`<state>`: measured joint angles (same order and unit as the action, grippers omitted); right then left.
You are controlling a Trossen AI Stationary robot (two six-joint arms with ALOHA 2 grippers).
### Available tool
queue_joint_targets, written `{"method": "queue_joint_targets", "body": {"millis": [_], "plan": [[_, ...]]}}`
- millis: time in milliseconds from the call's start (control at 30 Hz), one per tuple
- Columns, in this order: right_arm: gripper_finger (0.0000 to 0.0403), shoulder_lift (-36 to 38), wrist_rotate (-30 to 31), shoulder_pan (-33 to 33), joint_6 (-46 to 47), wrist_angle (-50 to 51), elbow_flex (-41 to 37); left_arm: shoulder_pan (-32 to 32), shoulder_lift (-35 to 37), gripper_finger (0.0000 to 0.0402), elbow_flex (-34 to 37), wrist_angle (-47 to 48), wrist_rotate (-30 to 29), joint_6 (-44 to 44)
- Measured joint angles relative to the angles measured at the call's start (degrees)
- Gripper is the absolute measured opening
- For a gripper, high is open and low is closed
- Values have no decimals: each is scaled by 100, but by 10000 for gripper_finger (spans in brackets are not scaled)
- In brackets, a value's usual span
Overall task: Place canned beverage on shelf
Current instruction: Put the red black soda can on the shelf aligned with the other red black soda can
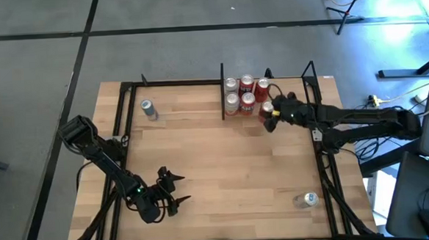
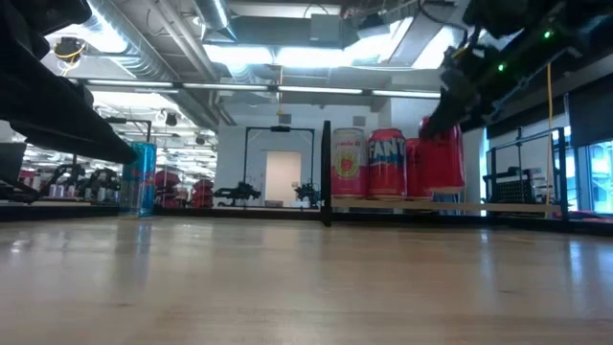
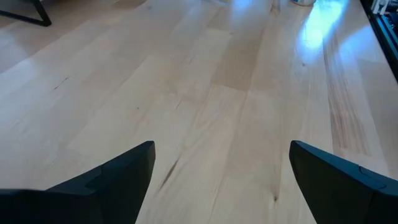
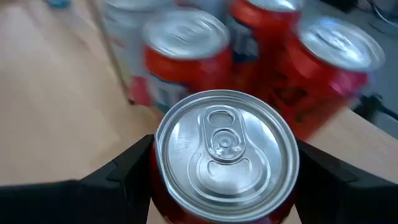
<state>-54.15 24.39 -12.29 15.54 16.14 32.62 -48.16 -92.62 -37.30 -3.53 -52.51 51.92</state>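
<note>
At the far left of the light wood surface [image 1: 217, 164] a lone silver-topped blue can [image 1: 148, 109] stands upright near the back edge, well apart from everything else. Toward the front, the left gripper [image 1: 175, 190] waits low over bare wood with its dark fingers spread wide and nothing between them.

Moving right, a thin black upright divider plate [image 1: 222, 91] marks the left edge of the shelf [image 1: 301, 93], a shallow bay with a wood floor and black metal posts. Against the divider stands a cluster of red and pink cans [image 1: 242, 93], packed close, two rows deep.

Just beside that cluster, at its front right, the right gripper [image 1: 268, 116] pinches a red aluminium can with a silver pull-tab lid [image 4: 226, 149], one finger on each side of the body. The can looks upright and sits at the mouth of the shelf; whether its base touches the floor cannot be told.

Farther right, near the front corner, another silver-topped can [image 1: 308, 199] stands alone.

The risk here seems to be crowding: the held can is very near its neighbours, so a slight drift sideways could nudge or topple them. Releasing while the base is tilted or above the floor could tip it.
</note>
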Motion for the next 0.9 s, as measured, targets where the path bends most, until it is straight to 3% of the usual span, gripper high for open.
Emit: {"method": "queue_joint_targets", "body": {"millis": [367,900], "plan": [[267,-46,-578,-1031,-233,-1360,-625,0,0,354,0,1,5,-2],[267,-48,-568,-1072,-403,-1711,-629,4,0,354,0,1,-52,-111]]}}
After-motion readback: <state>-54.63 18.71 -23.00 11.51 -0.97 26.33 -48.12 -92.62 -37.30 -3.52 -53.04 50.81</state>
